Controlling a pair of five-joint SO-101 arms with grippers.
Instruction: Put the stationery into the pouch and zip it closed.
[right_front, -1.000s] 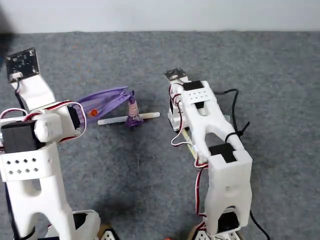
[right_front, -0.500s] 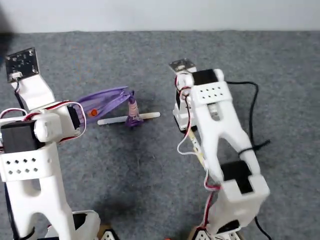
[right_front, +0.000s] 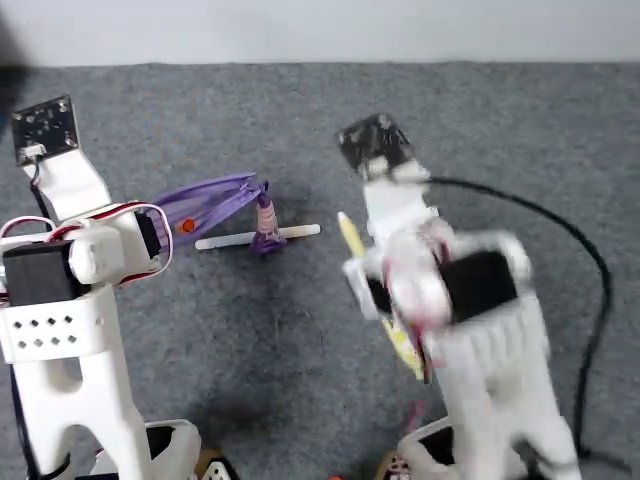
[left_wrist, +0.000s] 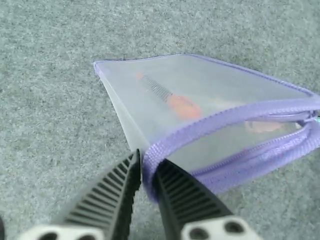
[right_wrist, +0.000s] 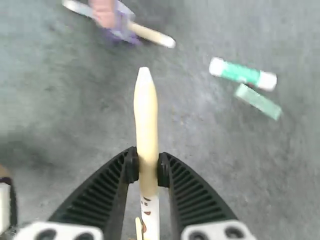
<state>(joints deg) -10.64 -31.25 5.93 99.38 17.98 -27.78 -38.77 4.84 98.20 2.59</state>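
A clear pouch (left_wrist: 200, 107) with a purple zipper is held up off the grey carpet, an orange item inside; in the high view the pouch (right_front: 205, 205) sits left of centre. My left gripper (left_wrist: 146, 180) is shut on the pouch's zipper edge. My right gripper (right_wrist: 146, 167) is shut on a yellow pen (right_wrist: 145, 125), which it holds off the carpet; from above the pen (right_front: 352, 238) sticks out toward the back. A white stick with a purple-and-pink piece (right_front: 262, 232) lies by the pouch mouth. A green-and-white glue stick (right_wrist: 242, 74) and a green eraser (right_wrist: 258, 101) lie on the carpet.
Grey carpet (right_front: 520, 130) covers the table, with a pale wall along the back. A black cable (right_front: 575, 240) loops at the right of my right arm. Bare carpet stretches between the two arms and at the back right.
My right arm has pulled back toward the front and lifted, bringing the yellow pen up off the carpet. The left arm and the pouch have stayed put.
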